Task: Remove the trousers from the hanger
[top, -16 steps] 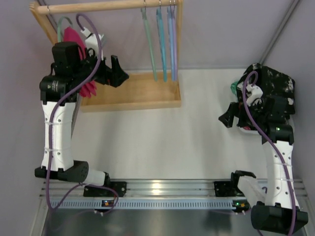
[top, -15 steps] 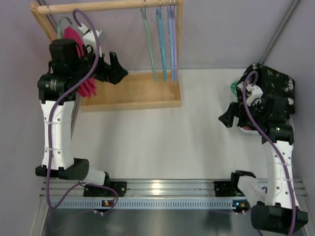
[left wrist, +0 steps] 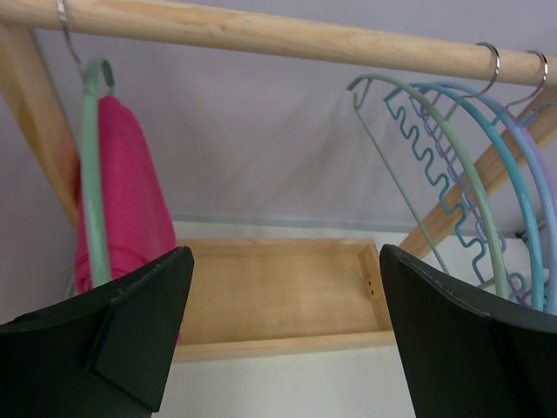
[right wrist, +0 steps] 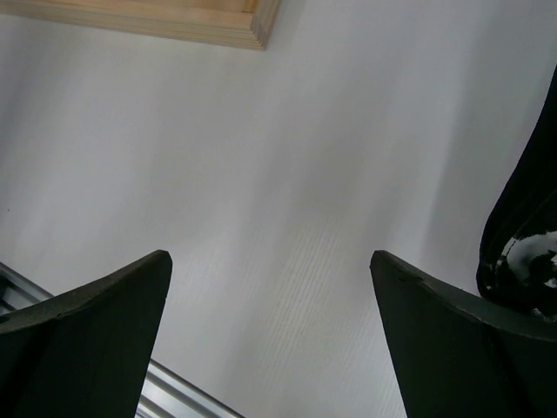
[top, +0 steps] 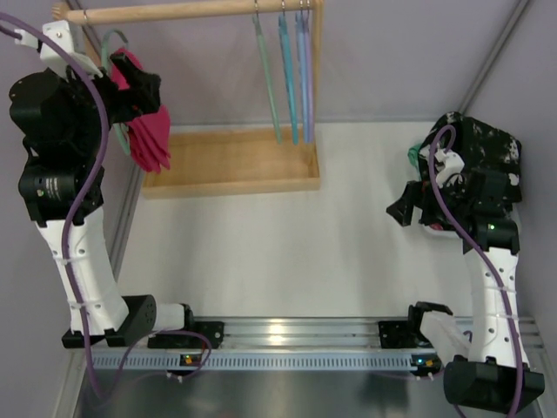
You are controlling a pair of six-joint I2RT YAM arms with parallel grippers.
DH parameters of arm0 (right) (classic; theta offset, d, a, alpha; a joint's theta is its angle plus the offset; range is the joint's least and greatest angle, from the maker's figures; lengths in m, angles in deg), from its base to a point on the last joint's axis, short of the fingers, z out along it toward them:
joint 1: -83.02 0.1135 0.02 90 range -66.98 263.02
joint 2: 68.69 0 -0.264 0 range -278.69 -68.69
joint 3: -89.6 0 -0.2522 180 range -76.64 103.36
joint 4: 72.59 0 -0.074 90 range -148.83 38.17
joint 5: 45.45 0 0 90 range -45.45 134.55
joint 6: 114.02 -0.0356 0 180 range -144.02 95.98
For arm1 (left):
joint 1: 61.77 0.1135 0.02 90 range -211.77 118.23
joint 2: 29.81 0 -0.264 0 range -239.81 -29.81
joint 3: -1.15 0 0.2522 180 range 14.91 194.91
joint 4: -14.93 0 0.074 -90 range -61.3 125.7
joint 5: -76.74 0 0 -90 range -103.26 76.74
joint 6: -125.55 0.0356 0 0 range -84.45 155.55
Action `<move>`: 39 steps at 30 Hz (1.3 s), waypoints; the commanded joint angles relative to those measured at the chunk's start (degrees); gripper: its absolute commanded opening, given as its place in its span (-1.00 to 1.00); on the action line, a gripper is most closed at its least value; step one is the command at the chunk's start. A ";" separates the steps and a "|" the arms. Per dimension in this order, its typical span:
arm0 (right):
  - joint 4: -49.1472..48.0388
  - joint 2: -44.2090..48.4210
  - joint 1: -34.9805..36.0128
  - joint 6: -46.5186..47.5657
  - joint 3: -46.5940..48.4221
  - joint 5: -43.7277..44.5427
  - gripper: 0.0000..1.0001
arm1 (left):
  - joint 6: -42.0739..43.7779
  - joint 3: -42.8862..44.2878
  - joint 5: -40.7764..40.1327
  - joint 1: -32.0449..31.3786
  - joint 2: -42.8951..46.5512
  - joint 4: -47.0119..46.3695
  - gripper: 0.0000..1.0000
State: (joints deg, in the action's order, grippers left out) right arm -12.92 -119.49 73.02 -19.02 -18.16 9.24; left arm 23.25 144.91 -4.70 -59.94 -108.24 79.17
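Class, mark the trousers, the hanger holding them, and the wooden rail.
trousers (left wrist: 135,192), left wrist view, middle of the pink cloth
hanger (left wrist: 94,192), left wrist view, green arm beside the cloth
wooden rail (left wrist: 261,33), left wrist view, bare middle

Both arms are built alike, with smooth white shell links between bulky black joint housings. On the left arm (top: 83,252) a purple cable (top: 103,131) swings in loose loops around the upper joints, and thin bands strap it to the white link lower down. The right arm (top: 493,292) has its own purple lead (top: 432,174), and a small green light (top: 490,228) shows on one black housing. Each wrist carries a small white block (top: 450,163). Each arm ends below in a rounded black base (top: 130,315). The left gripper (left wrist: 285,257) has two matte black fingers (left wrist: 130,335), broad, flat-faced and wedge-shaped. The right gripper (right wrist: 270,257) has dark fingers (right wrist: 83,335) of the same shape.
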 commanded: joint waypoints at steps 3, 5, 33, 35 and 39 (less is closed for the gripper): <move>0.23 0.09 -0.81 1.42 0.58 -1.78 0.99 | -0.98 0.97 -3.20 3.71 2.14 -0.91 0.89; 0.23 0.36 -0.81 1.51 0.41 -1.78 0.99 | -0.80 0.61 -3.81 4.32 2.32 -0.03 0.89; -2.05 2.73 -0.72 0.63 -3.28 -4.24 0.99 | -25.57 -20.03 49.00 33.77 -6.03 -28.40 0.31; -2.31 2.55 -0.81 0.37 -3.28 -4.15 0.99 | -29.53 -20.57 51.37 33.86 -6.99 -32.78 0.14; -2.14 2.73 -0.72 0.19 -3.20 -4.07 0.99 | -36.82 -23.10 54.80 33.77 -7.35 -44.00 0.01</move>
State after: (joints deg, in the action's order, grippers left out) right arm -12.55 -117.66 72.98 -18.67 -21.17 6.71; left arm -5.16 123.27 42.75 -26.31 -117.44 52.77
